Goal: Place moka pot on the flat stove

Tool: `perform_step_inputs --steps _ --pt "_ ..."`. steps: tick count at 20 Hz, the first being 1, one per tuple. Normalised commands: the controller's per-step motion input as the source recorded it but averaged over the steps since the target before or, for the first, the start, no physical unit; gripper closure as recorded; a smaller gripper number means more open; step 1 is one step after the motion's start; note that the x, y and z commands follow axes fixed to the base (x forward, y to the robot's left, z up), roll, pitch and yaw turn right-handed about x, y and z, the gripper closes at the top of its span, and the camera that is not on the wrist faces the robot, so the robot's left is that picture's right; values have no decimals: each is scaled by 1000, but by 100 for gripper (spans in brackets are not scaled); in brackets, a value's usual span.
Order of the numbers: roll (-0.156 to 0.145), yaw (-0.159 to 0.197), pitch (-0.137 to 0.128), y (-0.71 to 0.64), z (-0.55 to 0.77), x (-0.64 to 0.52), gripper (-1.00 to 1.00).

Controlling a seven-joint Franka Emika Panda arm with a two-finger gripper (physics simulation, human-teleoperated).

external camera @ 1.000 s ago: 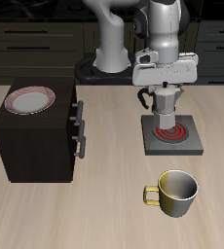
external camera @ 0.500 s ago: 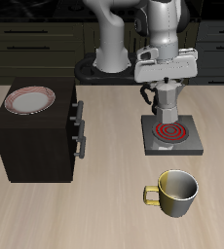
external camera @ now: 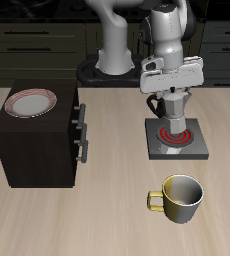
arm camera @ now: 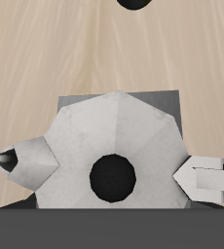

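The faceted silver metal moka pot [external camera: 171, 109], gripped at its top by the two-finger gripper [external camera: 169, 79], had sunk over the last second until its base hung just above the red coil. It sat over the low grey flat stove [external camera: 196, 150], so I judged only lowering and release remained.

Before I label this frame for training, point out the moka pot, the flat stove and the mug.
moka pot [external camera: 172, 107]: exterior view, faceted body.
flat stove [external camera: 192, 150]: exterior view, bare grey plate beside coil.
mug [external camera: 186, 208]: exterior view, outer wall.
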Motion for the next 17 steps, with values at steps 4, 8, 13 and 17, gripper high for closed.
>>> perform_step_inputs --steps 4,8,13,17 --pt "16 -1 11 13 -245 -22 100" --pt "-8 -8 60 -138 -266 100 100" --pt "5 16 12 -47 -94 77 100" --pt "50 32 49 65 -243 -8 -100"
